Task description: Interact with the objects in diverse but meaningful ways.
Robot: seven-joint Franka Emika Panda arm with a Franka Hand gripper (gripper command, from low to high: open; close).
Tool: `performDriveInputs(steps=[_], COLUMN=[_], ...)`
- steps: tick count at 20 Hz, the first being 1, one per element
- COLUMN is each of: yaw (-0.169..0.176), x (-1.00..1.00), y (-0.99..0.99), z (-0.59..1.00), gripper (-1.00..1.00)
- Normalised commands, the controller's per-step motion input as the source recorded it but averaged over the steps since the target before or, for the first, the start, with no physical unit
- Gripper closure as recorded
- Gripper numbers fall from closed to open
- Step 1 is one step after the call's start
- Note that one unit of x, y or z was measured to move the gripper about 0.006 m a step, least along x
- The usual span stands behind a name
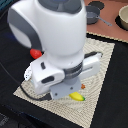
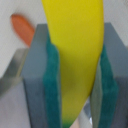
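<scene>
The yellow banana (image 2: 75, 50) fills the wrist view, clamped between my gripper's two green pads (image 2: 54, 85). In the exterior view the banana's tip (image 1: 76, 96) sticks out below my gripper (image 1: 70, 91), low over the striped beige placemat (image 1: 102, 62). The red tomato (image 1: 35, 53) peeks out at the exterior view's left, beside the arm. A grey pot (image 1: 92, 15) stands at the back. A small orange-red thing (image 2: 22, 27) lies beyond the banana in the wrist view. The carton and the bottle are hidden or out of view.
The arm's white body (image 1: 55, 35) covers most of the placemat. A beige bowl (image 1: 123, 19) stands at the back right on a brown surface. A dark cable (image 1: 30, 95) runs along the mat's near-left edge. The black tabletop (image 1: 115, 100) surrounds the mat.
</scene>
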Motion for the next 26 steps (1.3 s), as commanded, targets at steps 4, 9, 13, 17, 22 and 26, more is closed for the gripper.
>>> performDriveInputs(steps=[4,9,13,17,22,26], yaw=[0.042,0.03,-0.008,-0.009,0.0,0.004], x=[-0.49,-0.68,-0.86,-0.96,-0.95,-0.9], y=[0.74,0.42,0.33,0.42,0.48,0.54], z=[0.05,-0.16,-0.08,-0.01,0.0,0.0], gripper=[1.0,1.0,1.0,1.0,1.0,1.0])
